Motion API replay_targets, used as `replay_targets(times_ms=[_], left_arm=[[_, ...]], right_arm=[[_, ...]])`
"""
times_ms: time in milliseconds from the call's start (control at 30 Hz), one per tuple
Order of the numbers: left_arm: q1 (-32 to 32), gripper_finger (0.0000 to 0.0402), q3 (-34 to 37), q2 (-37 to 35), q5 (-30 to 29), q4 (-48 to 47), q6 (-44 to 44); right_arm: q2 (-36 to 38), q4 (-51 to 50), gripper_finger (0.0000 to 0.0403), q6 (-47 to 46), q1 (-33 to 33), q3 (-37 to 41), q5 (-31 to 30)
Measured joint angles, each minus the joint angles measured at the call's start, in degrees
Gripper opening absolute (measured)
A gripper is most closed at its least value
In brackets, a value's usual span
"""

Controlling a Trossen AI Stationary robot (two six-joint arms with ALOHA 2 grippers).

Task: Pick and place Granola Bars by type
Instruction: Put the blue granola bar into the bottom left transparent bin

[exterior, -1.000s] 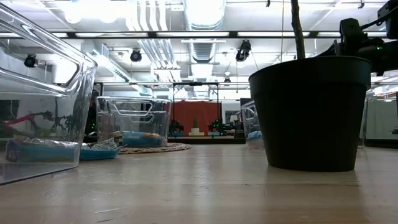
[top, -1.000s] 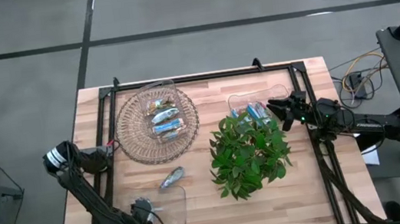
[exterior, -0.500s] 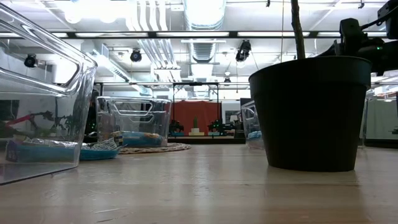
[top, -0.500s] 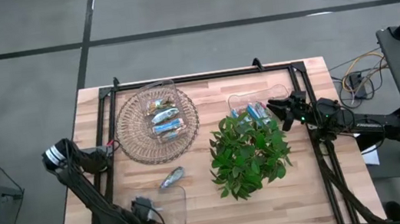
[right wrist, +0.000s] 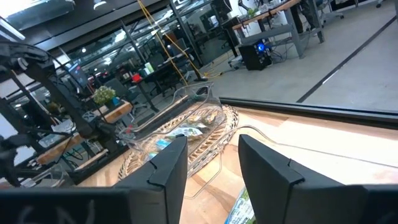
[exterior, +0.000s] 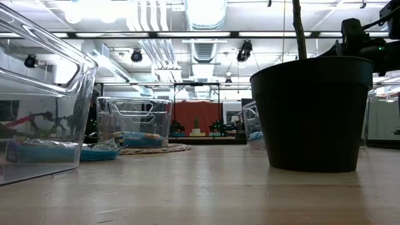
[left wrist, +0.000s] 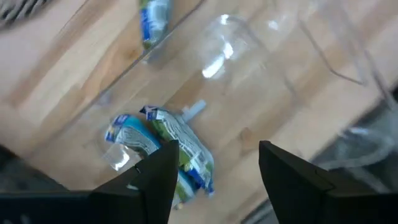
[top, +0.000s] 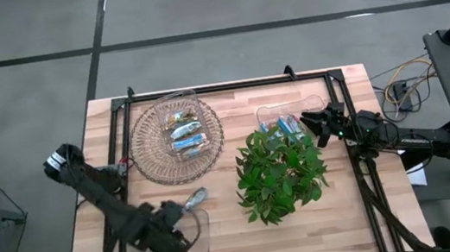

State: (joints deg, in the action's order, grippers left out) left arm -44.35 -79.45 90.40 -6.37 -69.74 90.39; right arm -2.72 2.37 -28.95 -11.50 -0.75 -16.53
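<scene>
Granola bars lie in four places. Several are in a clear bin (top: 180, 130) on a round woven mat. Blue ones fill a clear bin (top: 287, 119) at the far right. Two blue-green bars lie on the floor of the near clear bin (top: 189, 239). A silvery-blue bar (top: 193, 200) rests on the table just beyond that bin. My left gripper (left wrist: 214, 155) hangs open over the near bin, above the bars in it. My right gripper (top: 310, 122) stands open and empty beside the far right bin.
A leafy green plant (top: 280, 173) in a black pot (exterior: 319, 112) stands mid-table, between the near bin and the far right bin. The woven mat (top: 148, 153) takes up the far left. Bare wood lies along the near right edge.
My left arm has swung up and toward the far edge, bringing its gripper over the near clear bin. The bars and bins have stayed put.
</scene>
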Motion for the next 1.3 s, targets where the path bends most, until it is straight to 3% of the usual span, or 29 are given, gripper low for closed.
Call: replay_targets(times_ms=[333, 667, 1000, 1300], left_arm=[[17.0, 0.0202, -5.0, -1.0, 16.0, -0.5, -32.7], [30.7, 0.0202, -4.7, -0.9, 32.4, -1.1, -50.9], [41.5, 0.0202, 0.6, -0.5, 32.9, -1.0, -61.1], [43.9, 0.0202, 8.8, -0.3, 29.8, 4.7, -66.4]], right_arm=[[0.0, 0.0, 0.0123, 0.0, 0.0, 0.0, 0.0], [0.0, 0.0, 0.0134, 0.0, 0.0, 0.0, 0.0], [0.0, 0.0, 0.0131, 0.0, 0.0, 0.0, 0.0], [0.0, 0.0, 0.0123, 0.0, 0.0, 0.0, 0.0]])
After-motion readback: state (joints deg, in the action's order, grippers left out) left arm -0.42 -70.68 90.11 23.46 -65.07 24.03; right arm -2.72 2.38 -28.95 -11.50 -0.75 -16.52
